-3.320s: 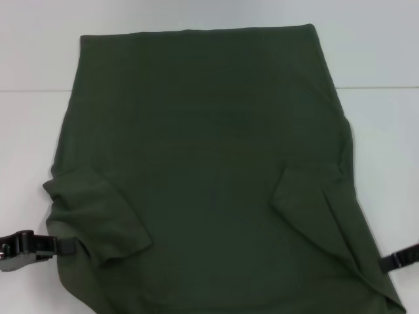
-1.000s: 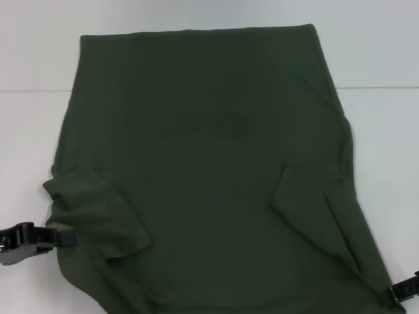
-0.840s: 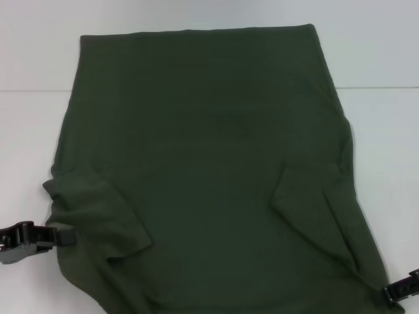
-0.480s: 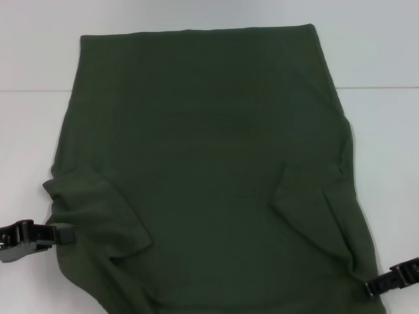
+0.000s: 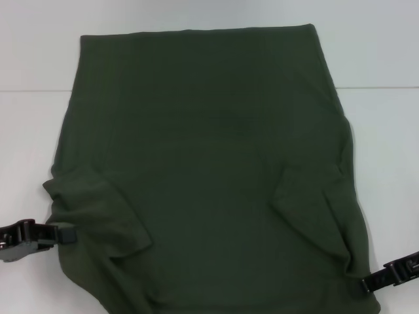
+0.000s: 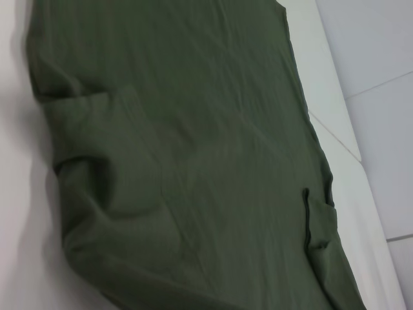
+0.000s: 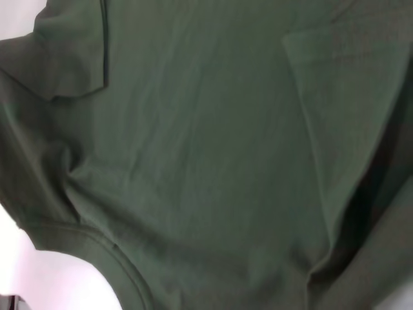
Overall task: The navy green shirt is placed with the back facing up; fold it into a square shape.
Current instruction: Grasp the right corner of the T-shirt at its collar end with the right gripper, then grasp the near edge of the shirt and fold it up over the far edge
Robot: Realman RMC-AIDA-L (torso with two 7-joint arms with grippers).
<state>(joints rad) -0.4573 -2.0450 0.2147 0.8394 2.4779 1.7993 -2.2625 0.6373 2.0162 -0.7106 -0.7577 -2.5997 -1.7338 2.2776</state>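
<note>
Both grippers at the near side edges of the navy green shirt (image 5: 203, 176), which lies spread plain side up on the white table (image 5: 380, 131).

The left gripper (image 5: 64, 234) touches the shirt's left edge just below the folded-in left sleeve (image 5: 98, 216); its fingers pinch the cloth. The right gripper (image 5: 366, 285) meets the near right corner, apparently at the cloth edge; its finger state cannot be told. From there, the shirt extends away across the table, right sleeve (image 5: 308, 203) folded inward.
</note>
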